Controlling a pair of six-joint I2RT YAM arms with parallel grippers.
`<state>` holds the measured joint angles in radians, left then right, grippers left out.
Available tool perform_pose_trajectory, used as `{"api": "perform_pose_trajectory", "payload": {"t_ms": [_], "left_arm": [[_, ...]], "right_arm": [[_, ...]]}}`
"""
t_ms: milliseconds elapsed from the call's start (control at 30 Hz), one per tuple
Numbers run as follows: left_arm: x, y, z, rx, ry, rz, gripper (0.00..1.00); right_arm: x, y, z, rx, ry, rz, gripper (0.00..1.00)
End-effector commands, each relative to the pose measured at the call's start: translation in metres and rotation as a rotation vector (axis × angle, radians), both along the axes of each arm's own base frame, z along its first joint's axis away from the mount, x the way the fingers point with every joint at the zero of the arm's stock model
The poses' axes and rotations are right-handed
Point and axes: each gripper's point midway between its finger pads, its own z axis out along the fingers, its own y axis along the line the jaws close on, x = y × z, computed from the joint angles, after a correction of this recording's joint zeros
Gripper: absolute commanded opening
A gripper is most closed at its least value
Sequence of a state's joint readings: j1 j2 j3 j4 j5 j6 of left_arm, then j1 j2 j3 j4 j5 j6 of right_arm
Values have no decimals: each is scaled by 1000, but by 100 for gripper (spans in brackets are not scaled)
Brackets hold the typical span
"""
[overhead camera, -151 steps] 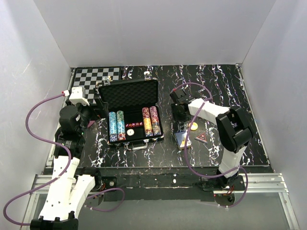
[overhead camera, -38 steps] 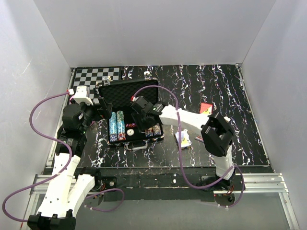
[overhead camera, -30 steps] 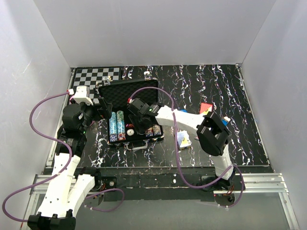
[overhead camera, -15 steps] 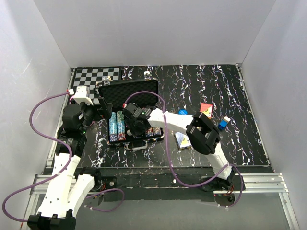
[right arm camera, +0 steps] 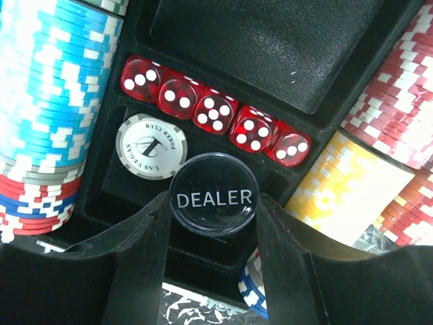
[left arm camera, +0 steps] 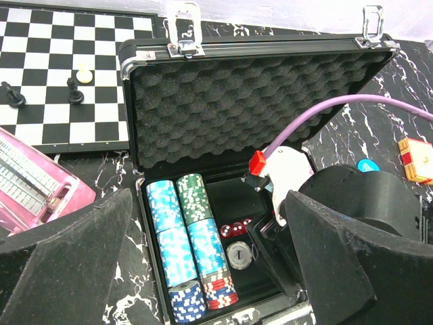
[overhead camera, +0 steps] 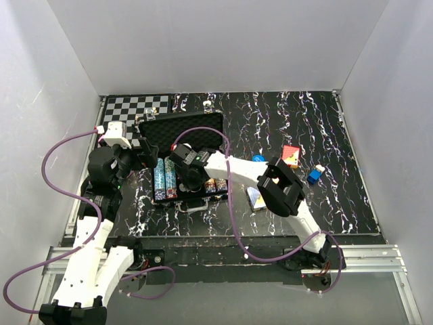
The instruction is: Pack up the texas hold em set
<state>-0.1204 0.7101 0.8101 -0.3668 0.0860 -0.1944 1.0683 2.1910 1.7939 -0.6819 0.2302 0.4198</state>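
The texas hold em set is a black case lying open, foam lid up at the back. Chip rows fill its left side, and more chips sit on the right. My right gripper is shut on a clear round DEALER button, held just above the case's middle compartment. Beneath it lie a row of red dice and a white round chip button. In the top view the right gripper hangs over the case's centre. My left gripper stands open at the case's left side, holding nothing.
A chessboard with a few pieces lies at the back left, and a pink box beside it. Right of the case lie a blue round button, a red card deck, a small blue cube and a blue deck.
My right arm has swung left from the table's right side over the open case, carrying the DEALER button, and is now above the middle compartment. The left arm has stayed put.
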Motion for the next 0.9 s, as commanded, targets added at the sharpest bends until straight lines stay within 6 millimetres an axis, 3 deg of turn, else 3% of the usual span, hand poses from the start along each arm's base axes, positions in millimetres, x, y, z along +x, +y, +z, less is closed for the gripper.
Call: {"api": "perform_pose_trajectory", "payload": {"t_ms": [0, 200, 500, 733, 867], "left_arm": [[-2, 0, -2, 2, 11, 1, 98], [-2, 0, -2, 2, 11, 1, 98], [-2, 1, -2, 4, 10, 5, 98], [-2, 1, -3, 5, 12, 5, 98], [-2, 1, -2, 5, 10, 6, 98]], "right_arm": [[6, -1, 4, -23, -23, -19, 48], [7, -2, 2, -37, -26, -21, 52], [12, -3, 11, -33, -53, -33, 72], [11, -4, 15, -22, -58, -30, 74], [12, -3, 32, 18, -79, -32, 74]]}}
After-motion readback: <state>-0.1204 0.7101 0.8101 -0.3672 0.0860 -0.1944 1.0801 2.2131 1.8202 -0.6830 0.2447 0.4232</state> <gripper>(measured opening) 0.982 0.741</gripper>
